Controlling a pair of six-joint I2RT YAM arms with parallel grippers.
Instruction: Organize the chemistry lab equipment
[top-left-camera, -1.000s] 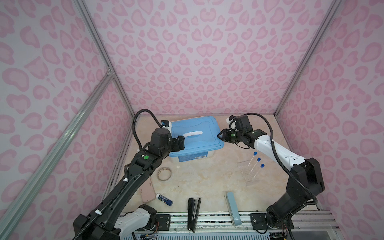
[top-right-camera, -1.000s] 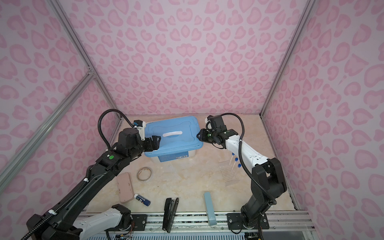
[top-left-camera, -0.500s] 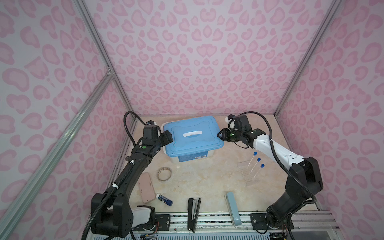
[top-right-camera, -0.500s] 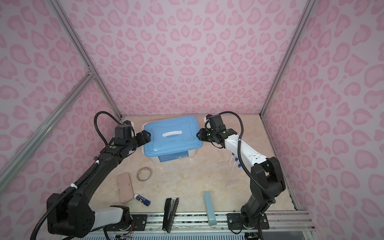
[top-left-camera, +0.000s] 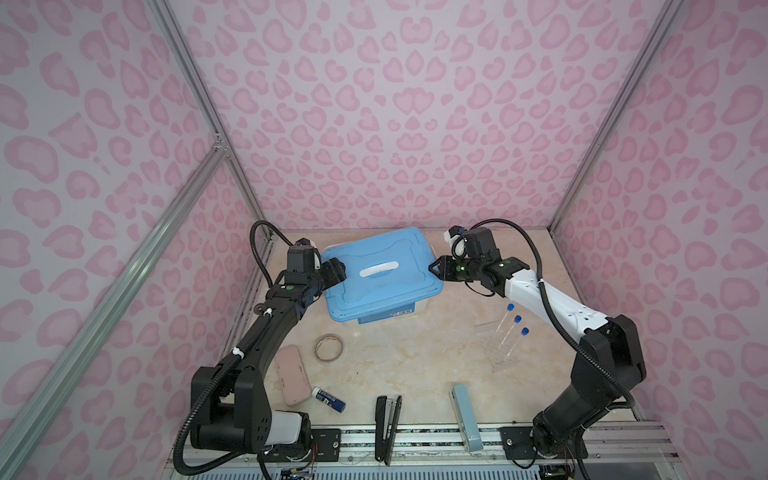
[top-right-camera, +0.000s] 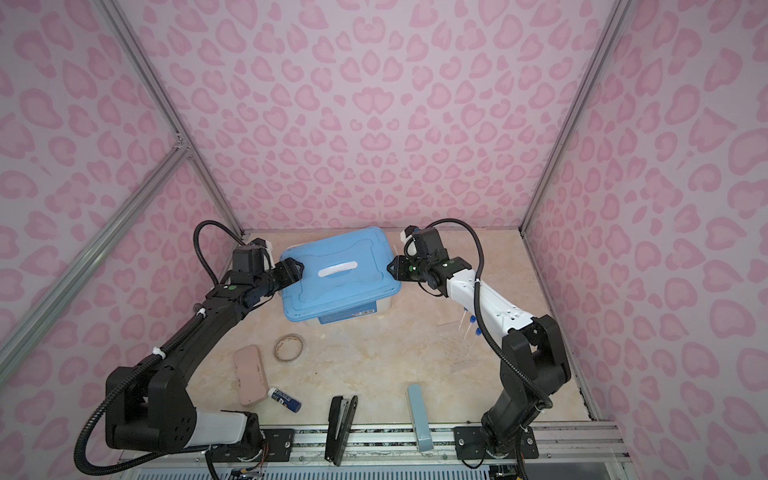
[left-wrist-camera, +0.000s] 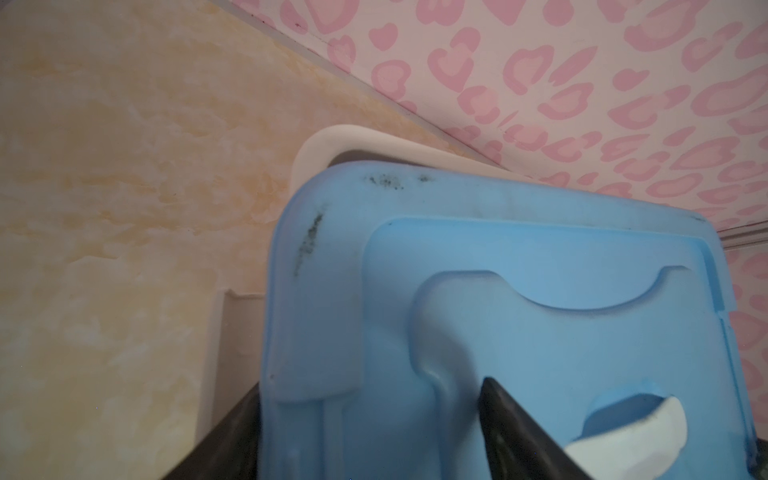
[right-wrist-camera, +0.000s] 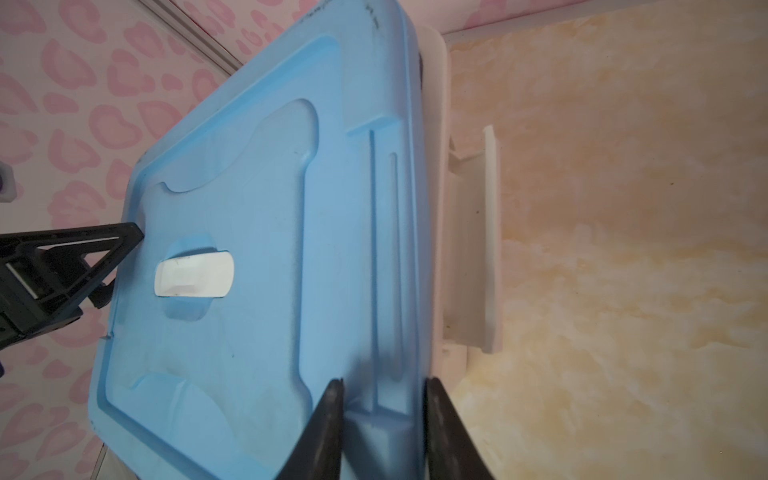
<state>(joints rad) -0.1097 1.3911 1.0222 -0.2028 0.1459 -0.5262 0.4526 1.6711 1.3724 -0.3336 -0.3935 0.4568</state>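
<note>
Three blue-capped tubes (top-left-camera: 518, 319) stand in a clear rack (top-left-camera: 500, 347) at the right; in a top view my right arm partly covers the tubes (top-right-camera: 472, 319). At the back sits a white box (top-left-camera: 419, 306) under a blue lid (top-left-camera: 374, 291) with a white handle. My left gripper (top-left-camera: 338, 268) is open, its jaws wide around the lid's left edge (left-wrist-camera: 316, 332). My right gripper (top-left-camera: 434, 268) is shut on the lid's right rim (right-wrist-camera: 386, 291), one finger on each side. The other lab pieces are out of view.
A tape roll (top-left-camera: 329, 348), a pink case (top-left-camera: 293, 380) and a blue glue stick (top-left-camera: 328, 400) lie front left. A black stapler (top-left-camera: 388, 428) and a pale-blue stapler (top-left-camera: 465, 415) lie at the front edge. The box's white latch (right-wrist-camera: 490, 249) hangs open.
My left arm dropped from a raised pose and set its gripper at the lid's left edge, jaws narrowing slightly. The right jaws closed onto the lid's right rim.
</note>
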